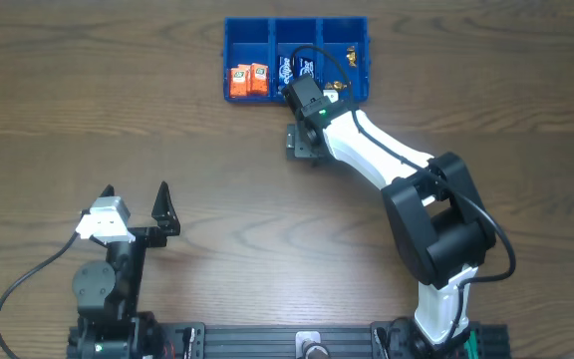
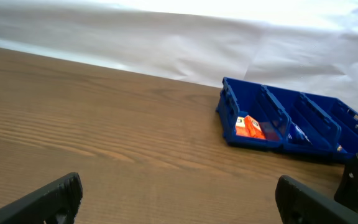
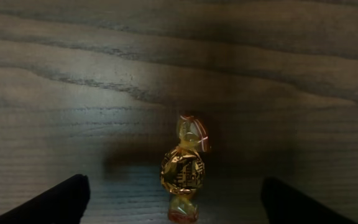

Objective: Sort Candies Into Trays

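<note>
Top view: the right arm stretches to just beside the blue tray's (image 1: 227, 50) near wall, right claw (image 1: 303, 150) pointing down at the worktop (image 1: 88, 110); the left claw (image 1: 136, 194), spread, sits well apart from the tray. Left wrist view: orange candies (image 2: 250, 127) lie in the tray's end compartment. Right wrist view: the gold candy (image 3: 184, 168) lies outside the tray, centred between the right claw's spread fingers (image 3: 48, 202), long axis crossing their closing line.
</note>
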